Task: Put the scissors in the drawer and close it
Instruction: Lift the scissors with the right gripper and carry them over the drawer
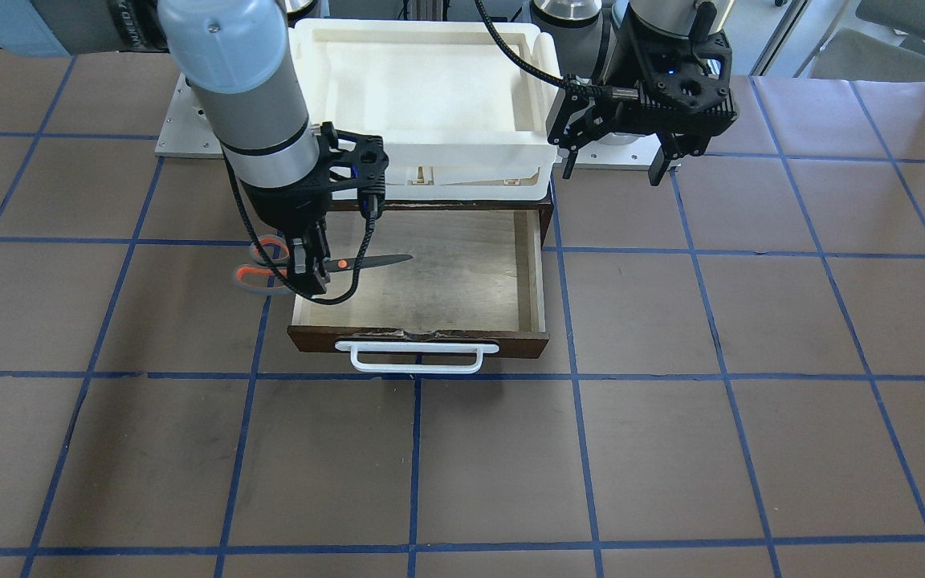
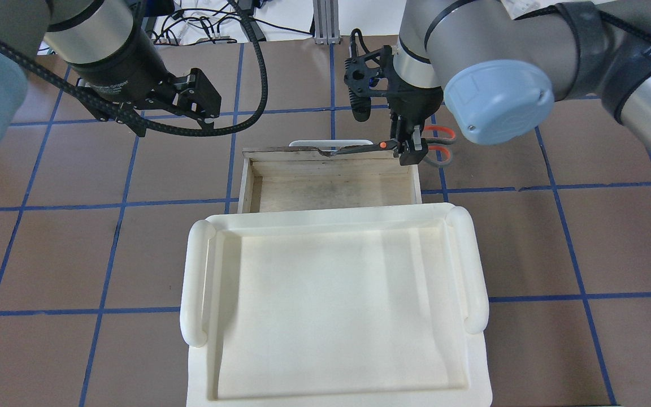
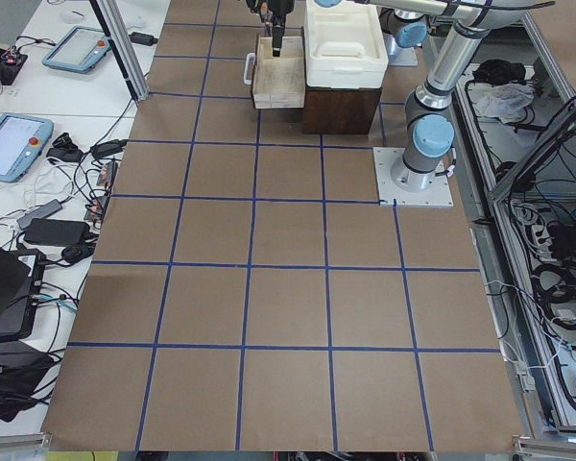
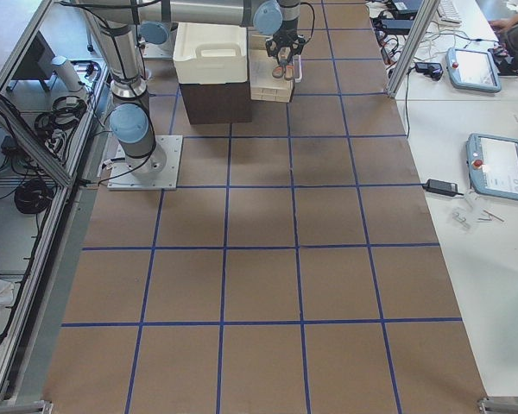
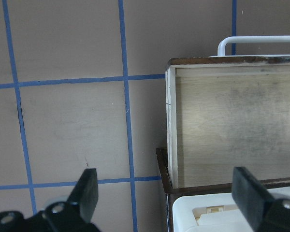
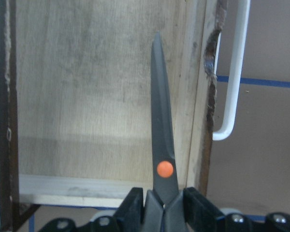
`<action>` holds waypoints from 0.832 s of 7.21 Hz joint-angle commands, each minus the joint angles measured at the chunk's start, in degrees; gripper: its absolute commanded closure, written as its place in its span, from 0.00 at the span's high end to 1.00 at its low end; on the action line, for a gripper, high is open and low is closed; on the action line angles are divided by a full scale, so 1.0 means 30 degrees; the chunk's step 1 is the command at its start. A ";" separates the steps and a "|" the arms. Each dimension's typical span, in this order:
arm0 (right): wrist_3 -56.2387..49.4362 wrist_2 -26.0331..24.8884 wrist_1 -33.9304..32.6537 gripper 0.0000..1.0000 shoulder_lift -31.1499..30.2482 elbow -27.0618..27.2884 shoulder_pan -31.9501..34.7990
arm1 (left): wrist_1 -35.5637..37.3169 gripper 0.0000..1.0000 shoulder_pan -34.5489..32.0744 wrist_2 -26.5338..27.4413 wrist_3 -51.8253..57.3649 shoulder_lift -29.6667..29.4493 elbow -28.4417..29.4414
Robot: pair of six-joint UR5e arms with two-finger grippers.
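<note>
brown taped table (image 1: 671,449), drawer (image 1: 462,289) stands open. r gripper (image 1: 308,273) pinches scissors (image 1: 382,260) by the pivot, blades over drawer, handles past its side wall. l gripper (image 1: 612,172) spread, idle. risk: dropped now, handles could catch wall & tip out.

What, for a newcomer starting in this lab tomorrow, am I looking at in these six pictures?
Two robot arms work at a brown gridded table. Four fixed cameras watch from across, behind and both table ends; two more sit on the wrists. The right arm's fingers pinch the scissors near the pivot, blades pointing over the open wooden drawer. The left arm's fingers hang open and empty to the drawer's side. A white tray sits on the cabinet above the drawer.
</note>
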 commanded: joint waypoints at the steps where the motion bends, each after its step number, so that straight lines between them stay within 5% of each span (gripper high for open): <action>1: 0.1644 -0.0020 -0.0950 0.00 0.0003 0.0818 0.1328 | -0.0055 1.00 0.0008 0.0099 0.0029 0.0195 0.0000; 6: 0.4722 -0.0050 -0.2334 0.00 0.0500 0.1408 0.2855 | -0.0055 1.00 0.0008 0.0012 0.0029 0.0196 0.0029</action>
